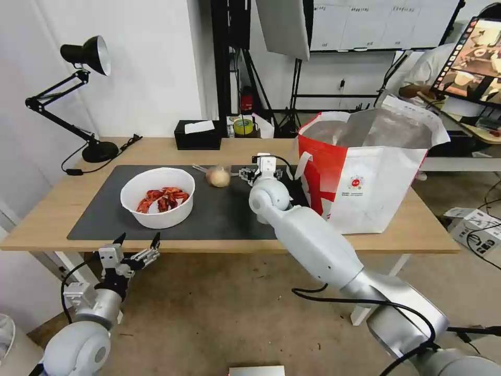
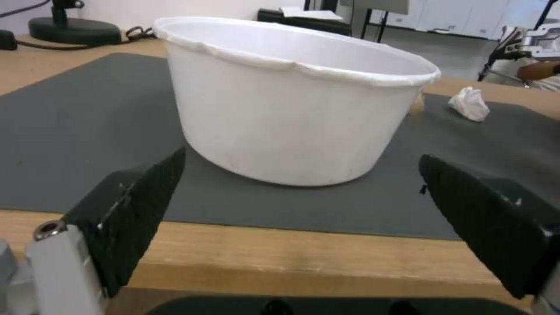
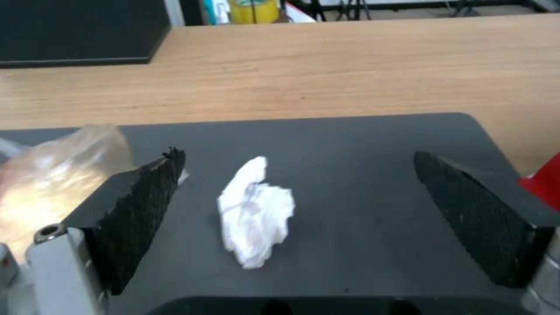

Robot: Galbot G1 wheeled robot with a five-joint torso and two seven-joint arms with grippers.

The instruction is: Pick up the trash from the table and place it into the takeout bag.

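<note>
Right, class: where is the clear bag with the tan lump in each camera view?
Head view: the clear bag lies on the dark grey mat, between the white bowl and the right pincer.
Left wrist view: a tan sliver behind the bowl.
Right wrist view: close beside the right pincer.
Shared landmark: that mat.

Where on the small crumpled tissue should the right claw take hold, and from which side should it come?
Probably across the bulky lower lump of the tissue, coming down from above. It lies loose on the dark mat, between the open fingers of the right claw, with the clear bag close beside one finger.
</note>
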